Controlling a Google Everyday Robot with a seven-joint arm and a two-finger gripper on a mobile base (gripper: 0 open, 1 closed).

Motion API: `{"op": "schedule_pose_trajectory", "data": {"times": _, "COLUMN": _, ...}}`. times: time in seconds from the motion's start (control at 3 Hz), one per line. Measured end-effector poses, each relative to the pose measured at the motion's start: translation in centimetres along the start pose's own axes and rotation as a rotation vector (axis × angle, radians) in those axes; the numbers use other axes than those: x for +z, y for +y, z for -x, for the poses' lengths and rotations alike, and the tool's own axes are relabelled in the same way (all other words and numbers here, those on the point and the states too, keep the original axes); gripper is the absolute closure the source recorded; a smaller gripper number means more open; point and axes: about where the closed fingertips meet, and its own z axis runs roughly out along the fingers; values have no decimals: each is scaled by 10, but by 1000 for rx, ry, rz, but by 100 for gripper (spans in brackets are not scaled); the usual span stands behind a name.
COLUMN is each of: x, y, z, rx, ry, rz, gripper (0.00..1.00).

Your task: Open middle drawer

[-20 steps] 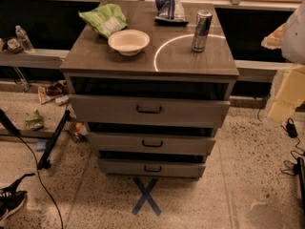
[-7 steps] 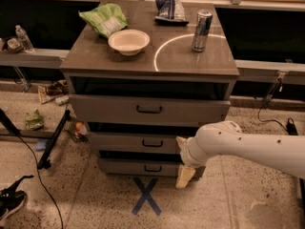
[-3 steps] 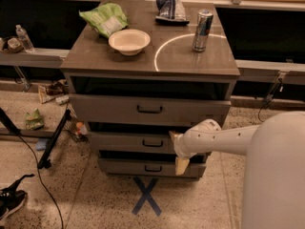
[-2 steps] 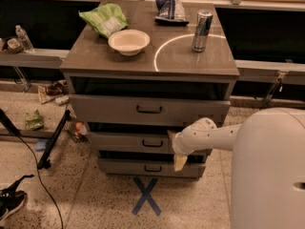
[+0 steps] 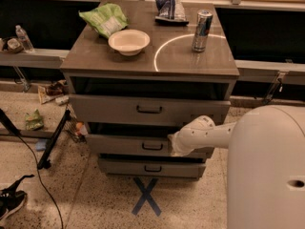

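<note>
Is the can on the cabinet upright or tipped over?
Upright: the can stands on its base. The gripper is at the middle drawer, right of its handle.

One camera looks down from nearby at the cabinet (image 5: 177, 61) front, jaws at the middle drawer (image 5: 123, 144).

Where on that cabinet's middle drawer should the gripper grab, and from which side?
The small dark loop handle at the centre of the flat front of the grey-brown middle drawer, approached straight from the front: it is the only part standing out from the panel. The gripper is at that front, just right of the handle.
</note>
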Motion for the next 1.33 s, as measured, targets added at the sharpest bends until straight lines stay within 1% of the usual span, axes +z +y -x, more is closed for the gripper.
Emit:
{"op": "schedule_pose_trajectory", "data": {"times": 0.33, "x": -20, "y": 17, "z": 6, "rx": 2, "ry": 33, "rz": 47, "gripper": 85}}
{"op": "schedule_pose_trajectory", "data": {"times": 0.67, "x": -52, "y": 44, "z": 17, "rx": 1, "ry": 46, "rz": 124, "gripper": 100}}
{"op": "schedule_pose_trajectory", "data": {"times": 1.0, "x": -76, "y": 61, "z": 25, "rx": 10, "ry": 58, "rz": 207, "gripper": 82}}
{"op": "schedule_pose_trajectory", "data": {"times": 1.33, "x": -85, "y": 74, "z": 30, "rx": 28, "ry": 41, "rz": 259, "gripper": 51}}
